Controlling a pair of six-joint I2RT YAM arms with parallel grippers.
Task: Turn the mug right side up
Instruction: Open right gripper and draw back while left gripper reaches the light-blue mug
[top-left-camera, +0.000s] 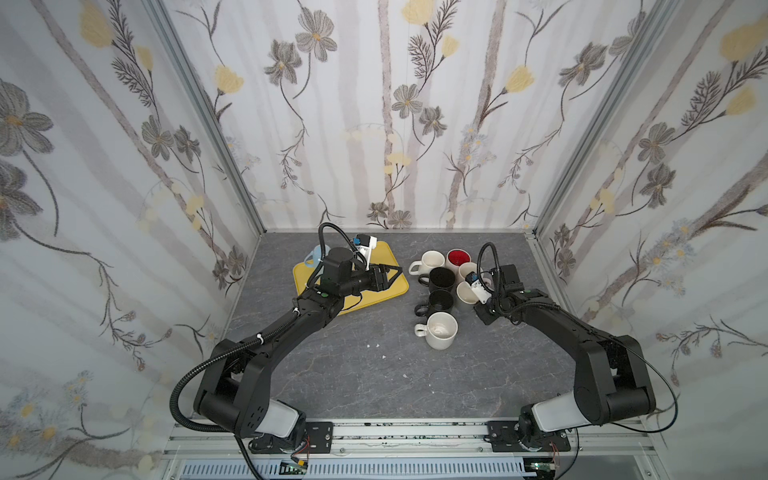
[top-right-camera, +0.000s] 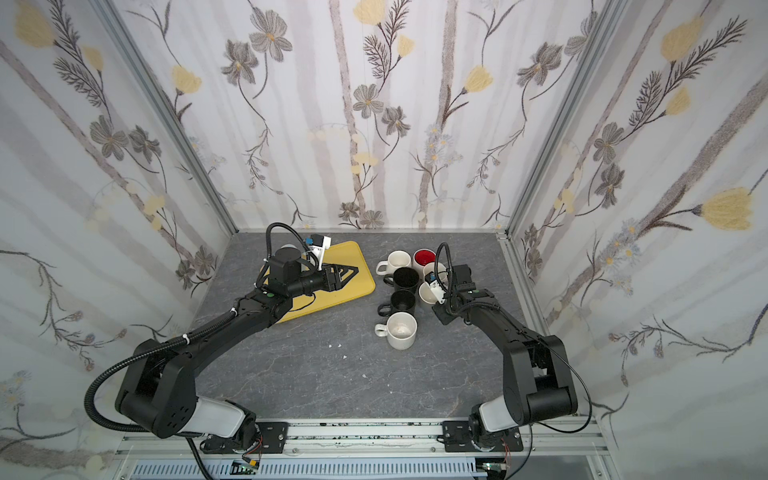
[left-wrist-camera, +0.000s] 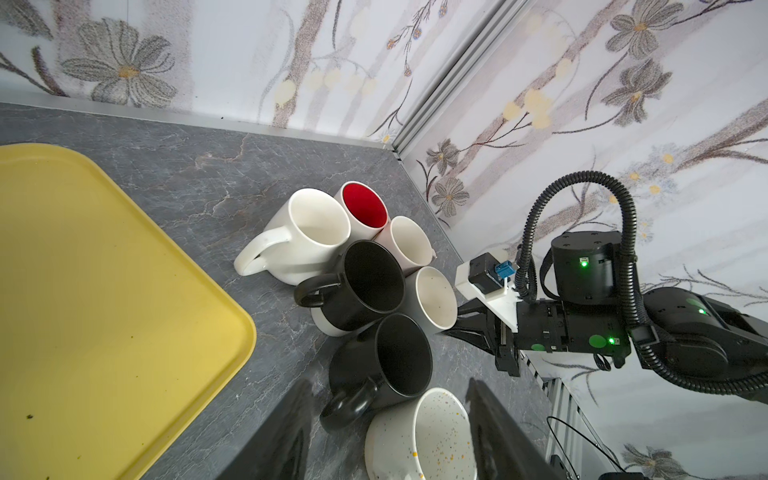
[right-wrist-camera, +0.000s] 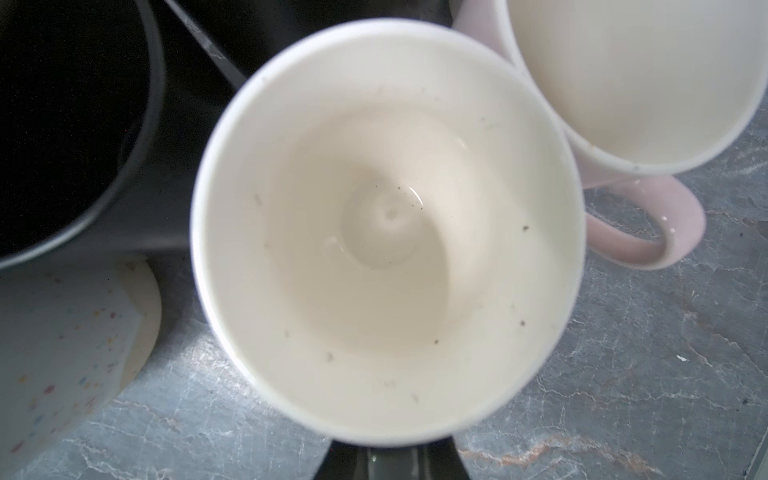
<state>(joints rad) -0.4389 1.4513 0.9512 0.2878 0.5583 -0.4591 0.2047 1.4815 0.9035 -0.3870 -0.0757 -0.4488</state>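
Observation:
The mug (top-left-camera: 465, 296) is grey outside and cream inside, and it stands mouth up on the table at the right edge of a cluster of mugs. Seen from the right wrist, the mug (right-wrist-camera: 386, 232) fills the view and its handle is hidden under the rim. My right gripper (left-wrist-camera: 455, 322) is against the mug's (left-wrist-camera: 434, 299) outer side. Its fingers are nearly together on something grey that looks like the handle. My left gripper (top-left-camera: 394, 274) hangs over the yellow tray (top-left-camera: 390, 253), open with nothing between its fingers (left-wrist-camera: 492, 428).
Around the mug stand a white mug (top-left-camera: 432, 262), a red-lined one (top-left-camera: 458, 257), a pink one (right-wrist-camera: 648, 232), two black ones (top-left-camera: 441, 278) (top-left-camera: 440, 301) and a speckled one (top-left-camera: 441, 330), all mouth up. A light blue mug (top-left-camera: 312, 254) shows behind the left arm on the tray.

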